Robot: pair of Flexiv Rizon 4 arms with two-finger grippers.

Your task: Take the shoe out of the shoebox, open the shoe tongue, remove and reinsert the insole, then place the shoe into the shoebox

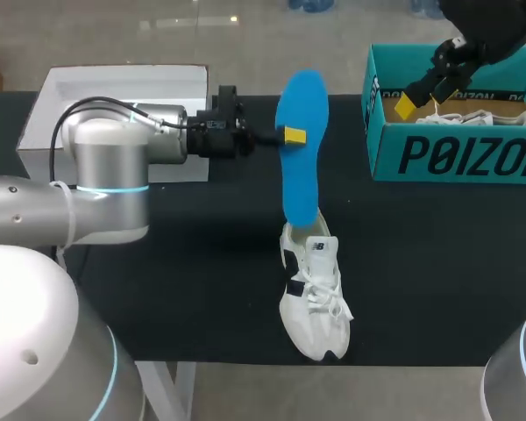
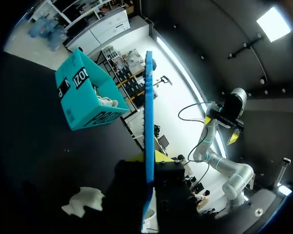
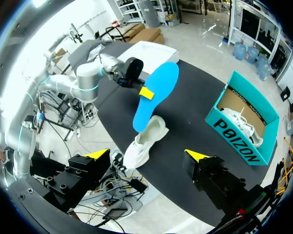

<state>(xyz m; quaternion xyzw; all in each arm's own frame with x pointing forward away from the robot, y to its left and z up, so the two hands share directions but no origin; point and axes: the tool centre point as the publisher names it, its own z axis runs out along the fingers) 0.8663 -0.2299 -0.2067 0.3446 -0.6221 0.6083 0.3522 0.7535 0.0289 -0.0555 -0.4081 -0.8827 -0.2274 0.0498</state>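
Status: extraction is complete, and the insole stage is under way.

1. The white sneaker (image 1: 314, 298) is lying on the black table (image 1: 202, 281), near the front edge and well apart from the teal shoebox (image 1: 456, 153). I am judging the take-out step as done. A second white sneaker (image 1: 478, 117) is sitting inside the shoebox.
2. My left gripper (image 1: 289, 136) is pinching the blue insole (image 1: 302, 167) across its faces, with both fingers closed on it. The insole is held roughly flat, with one end at or just above the sneaker's collar. I cannot tell whether that end is inside the opening.
3. The pictures do not show whether this is removal or reinsertion, and the tongue's position is not clear.
4. My right gripper (image 3: 148, 155) is hovering above the shoebox, with its fingers spread wide and carrying nothing.

Remaining, as I am judging it: seating the insole fully inside the sneaker, then placing the sneaker in the shoebox.
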